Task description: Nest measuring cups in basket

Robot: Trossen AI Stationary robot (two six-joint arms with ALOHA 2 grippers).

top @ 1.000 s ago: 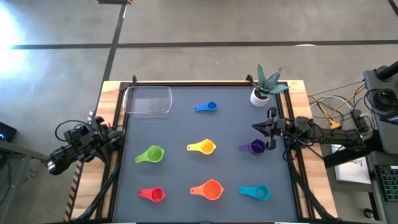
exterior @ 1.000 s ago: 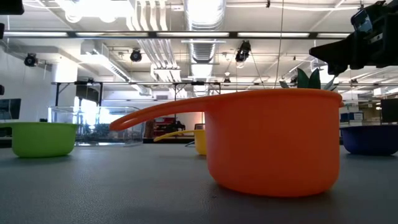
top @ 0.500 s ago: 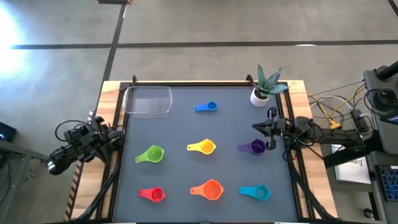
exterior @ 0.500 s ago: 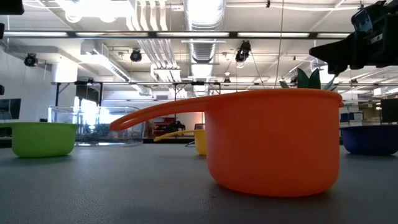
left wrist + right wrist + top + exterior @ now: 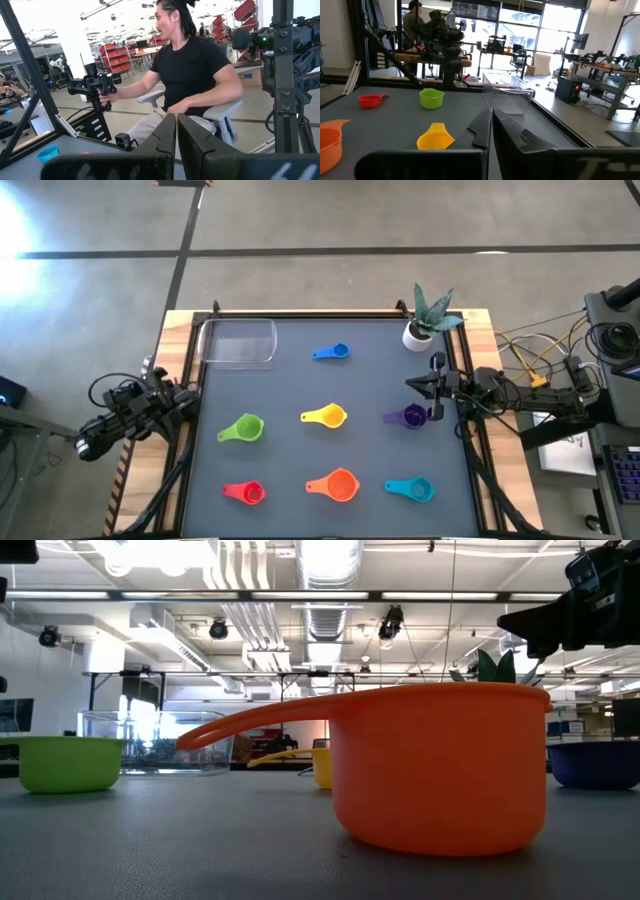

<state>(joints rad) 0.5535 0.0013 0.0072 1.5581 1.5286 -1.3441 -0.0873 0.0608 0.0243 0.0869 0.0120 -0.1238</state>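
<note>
Seven measuring cups stand apart on the dark mat: blue (image 5: 333,352), yellow (image 5: 326,416), purple (image 5: 408,416), green (image 5: 243,428), red (image 5: 245,492), orange (image 5: 337,484) and teal (image 5: 412,490). The clear basket (image 5: 238,340) rests on its base in the far left corner and holds nothing. My left gripper (image 5: 176,134) is shut, beyond the table's left edge (image 5: 188,394). My right gripper (image 5: 491,125) is shut too, hovering at the right edge (image 5: 412,384) just beyond the purple cup's far side.
A small white pot with a green plant (image 5: 420,328) stands in the far right corner. The orange cup (image 5: 440,765) fills the low view. A seated person (image 5: 192,75) shows beyond the table in the left wrist view. Cables lie right of the table (image 5: 545,360).
</note>
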